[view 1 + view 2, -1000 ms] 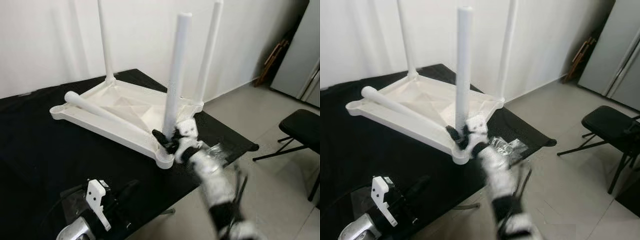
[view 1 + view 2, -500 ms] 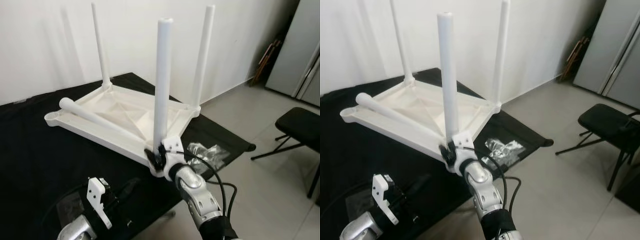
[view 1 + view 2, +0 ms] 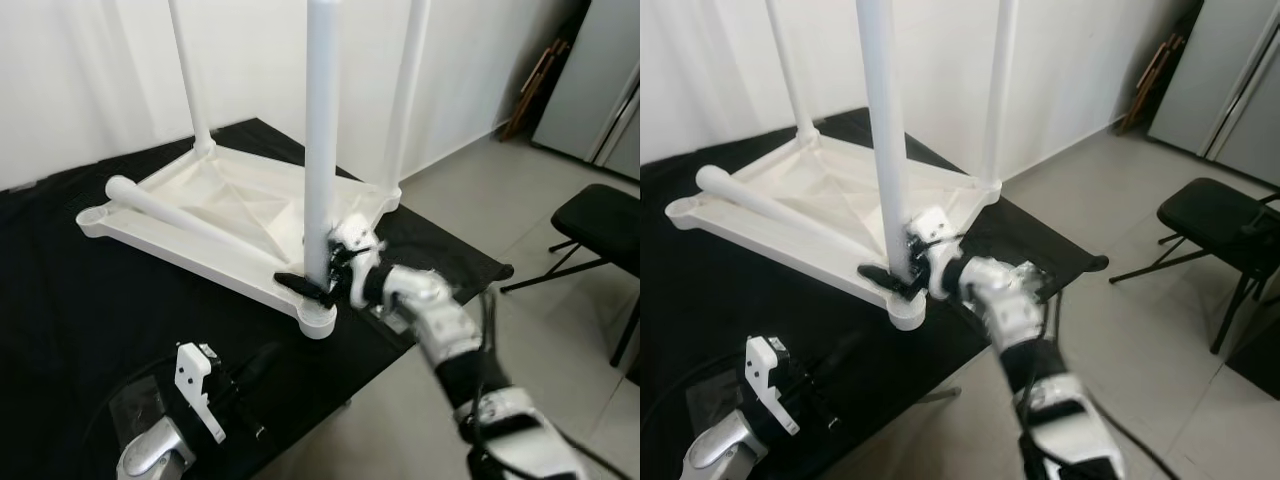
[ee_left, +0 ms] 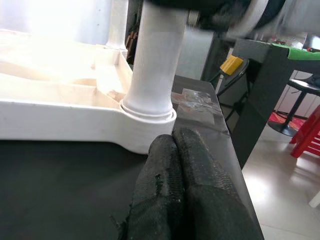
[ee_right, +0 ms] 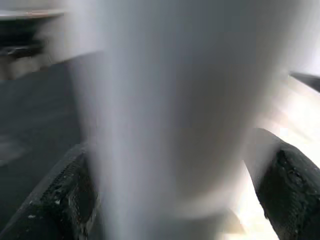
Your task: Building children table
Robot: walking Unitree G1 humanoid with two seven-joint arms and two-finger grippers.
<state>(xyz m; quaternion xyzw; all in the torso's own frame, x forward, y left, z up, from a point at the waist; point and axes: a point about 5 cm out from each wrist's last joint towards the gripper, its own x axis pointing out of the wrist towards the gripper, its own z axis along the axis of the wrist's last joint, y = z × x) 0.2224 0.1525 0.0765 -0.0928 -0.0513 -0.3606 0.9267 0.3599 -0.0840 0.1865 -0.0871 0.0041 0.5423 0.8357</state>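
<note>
Lower left of frame, my left gripper (image 3: 255, 365) rests pinched together on the black cloth (image 3: 60, 290). Mid-frame, my right gripper (image 3: 318, 278) clasps the near table leg (image 3: 322, 130) at its socket. The upturned white tabletop (image 3: 215, 205) carries a loose leg (image 3: 190, 222); far right, a black chair (image 3: 600, 250).
</note>
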